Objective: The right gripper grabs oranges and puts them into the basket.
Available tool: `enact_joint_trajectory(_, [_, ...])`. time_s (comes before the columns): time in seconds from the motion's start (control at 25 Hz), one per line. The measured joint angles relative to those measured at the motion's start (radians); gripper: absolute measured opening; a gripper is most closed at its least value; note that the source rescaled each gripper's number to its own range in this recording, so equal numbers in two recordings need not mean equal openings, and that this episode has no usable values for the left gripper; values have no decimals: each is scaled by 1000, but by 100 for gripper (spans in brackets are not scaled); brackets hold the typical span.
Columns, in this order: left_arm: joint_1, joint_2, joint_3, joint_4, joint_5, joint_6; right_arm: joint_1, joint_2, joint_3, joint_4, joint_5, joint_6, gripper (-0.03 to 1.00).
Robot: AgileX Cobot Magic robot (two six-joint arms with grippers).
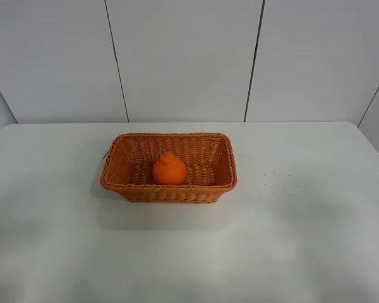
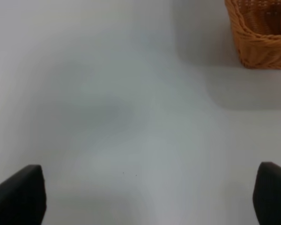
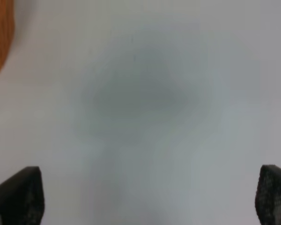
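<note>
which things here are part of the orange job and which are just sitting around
Part of the job:
- orange, inside the basket
- basket, on the table
- right gripper, open and empty over bare table

Just there:
- left gripper, open, holding nothing
- white table
- wall panels behind

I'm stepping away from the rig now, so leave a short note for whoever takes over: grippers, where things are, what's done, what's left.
Left gripper: jaws wide apart, holding nothing, over bare table.
Right gripper: jaws wide apart, holding nothing, also over bare table.
Orange: sitting inside the basket, near its front wall, knob up.
Basket: mid-table, upright.
Done: the one orange in view is in the basket.
Left: no other orange shows on the table; nothing more appears to need moving.
</note>
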State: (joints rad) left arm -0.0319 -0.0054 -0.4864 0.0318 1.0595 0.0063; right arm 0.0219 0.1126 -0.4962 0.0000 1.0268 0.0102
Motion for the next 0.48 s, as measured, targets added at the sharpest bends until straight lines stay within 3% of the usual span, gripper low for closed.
enact_joint_trajectory(0.16, [0, 0, 0, 0, 0, 0, 0, -109, 0, 0, 0, 0, 100])
enact_joint_trajectory(0.48, [0, 0, 0, 0, 0, 0, 0, -115, 0, 0, 0, 0, 100])
